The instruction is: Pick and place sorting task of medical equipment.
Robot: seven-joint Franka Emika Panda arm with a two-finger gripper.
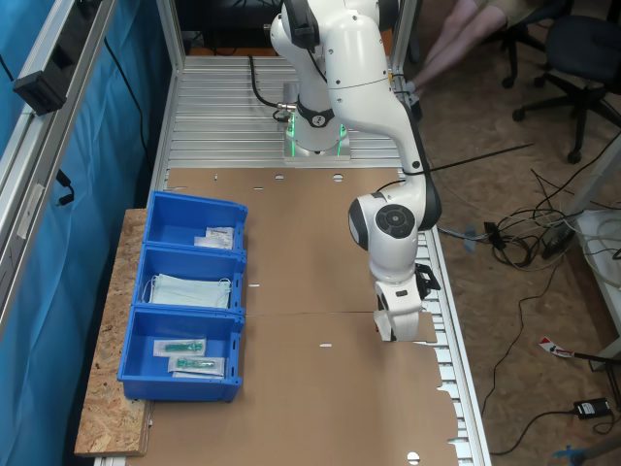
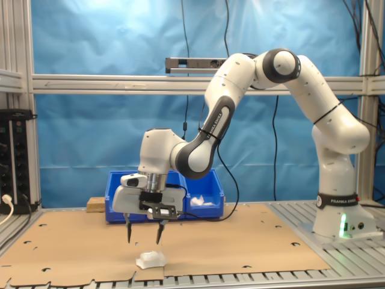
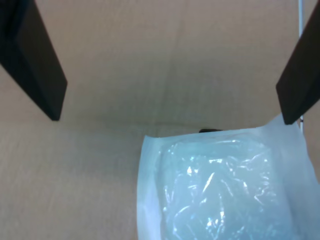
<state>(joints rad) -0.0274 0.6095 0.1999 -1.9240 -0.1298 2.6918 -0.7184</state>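
Note:
The medical equipment, a small white crinkly sealed packet (image 2: 150, 259), lies on the brown cardboard near the table's front edge in the second exterior view. My gripper (image 2: 144, 239) hangs open just above it, fingers pointing down, nothing between them. In the wrist view the packet (image 3: 220, 185) lies flat under the gripper (image 3: 170, 120), closer to one black finger (image 3: 300, 85) than to the other finger (image 3: 35, 65). In the first exterior view the gripper (image 1: 398, 328) sits at the cardboard's right edge and covers the packet.
A row of three blue bins (image 1: 146, 291) stands at the first exterior view's left: white packets (image 1: 215, 236), pale blue face masks (image 1: 189, 289), clear packets with teal contents (image 1: 189, 354). The robot base (image 1: 315, 136) is at the back. Cables, chairs and a person's legs lie beyond the table.

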